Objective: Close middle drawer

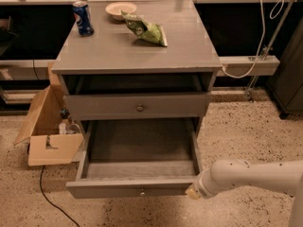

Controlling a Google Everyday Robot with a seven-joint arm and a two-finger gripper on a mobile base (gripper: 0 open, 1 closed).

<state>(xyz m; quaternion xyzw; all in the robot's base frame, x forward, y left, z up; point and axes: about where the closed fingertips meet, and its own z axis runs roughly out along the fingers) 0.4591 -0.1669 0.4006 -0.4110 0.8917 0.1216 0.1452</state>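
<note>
Grey middle drawer [118, 188] outward; claw [191, 192] front-right

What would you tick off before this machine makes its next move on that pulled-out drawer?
1. Middle drawer is pulled out and needs a push: ok.
2. Pincer is at the right end of the drawer's front: ok. Whether it touches the front: cannot tell.
3. Nothing pokes up above the drawer's walls to jam it: ok.
4. Push lined up with the knob: not ok. The pincer is well to the right, so the drawer might skew.
5. Cardboard box is out of the drawer's path: ok, it lies off to the left.
</note>
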